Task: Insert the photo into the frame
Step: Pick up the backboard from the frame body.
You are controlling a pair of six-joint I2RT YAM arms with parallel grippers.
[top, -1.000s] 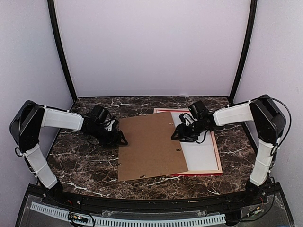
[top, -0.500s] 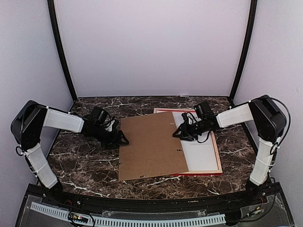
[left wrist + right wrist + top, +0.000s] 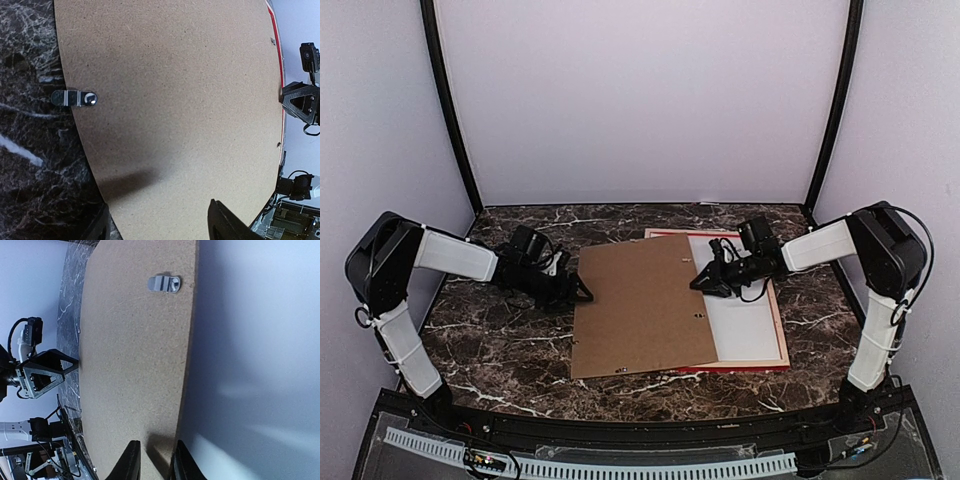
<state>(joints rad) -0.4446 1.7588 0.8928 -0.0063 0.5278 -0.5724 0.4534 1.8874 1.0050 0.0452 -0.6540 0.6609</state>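
Although the frame (image 3: 750, 367) lies flat on the right half of the marble table (image 3: 490, 350), we see only its red near and far rails and its pale right rail. A brown backing board (image 3: 635, 310) rests skewed over its left part. A white sheet (image 3: 745, 320) fills the uncovered part of the opening; whether that is the photo lying face down we cannot tell. Metal turn clips (image 3: 75, 98) sit at the board's edges. Our left gripper (image 3: 582, 293) is at the board's left edge, its fingers (image 3: 225, 225) spread wide. Our right gripper (image 3: 700, 283) is at the board's right edge, over the white sheet. Its fingers (image 3: 131, 462) are close together with a slim gap; whether they pinch the board we cannot tell.
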